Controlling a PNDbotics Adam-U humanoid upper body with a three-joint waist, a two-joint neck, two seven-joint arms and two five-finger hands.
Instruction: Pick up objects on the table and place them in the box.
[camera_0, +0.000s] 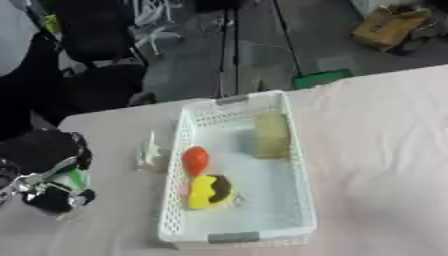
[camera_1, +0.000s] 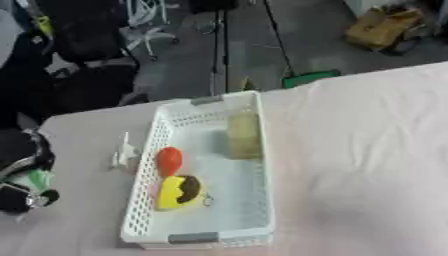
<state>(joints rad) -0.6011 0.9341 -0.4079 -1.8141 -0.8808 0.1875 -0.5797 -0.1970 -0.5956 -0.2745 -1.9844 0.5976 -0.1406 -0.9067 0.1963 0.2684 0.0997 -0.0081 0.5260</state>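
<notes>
left hand (camera_0: 48, 187) holds green object (camera_0: 79, 178) beside basket (camera_0: 293, 165)

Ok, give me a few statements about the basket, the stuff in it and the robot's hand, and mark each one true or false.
1. The white basket holds a red object. True.
2. The yellow and dark toy lies on the table outside the basket. False: it is inside the basket.
3. A pale white object lies on the table to the left of the basket. True.
4. The left hand reaches into the basket. False: it is left of the basket, at the picture's edge.
</notes>
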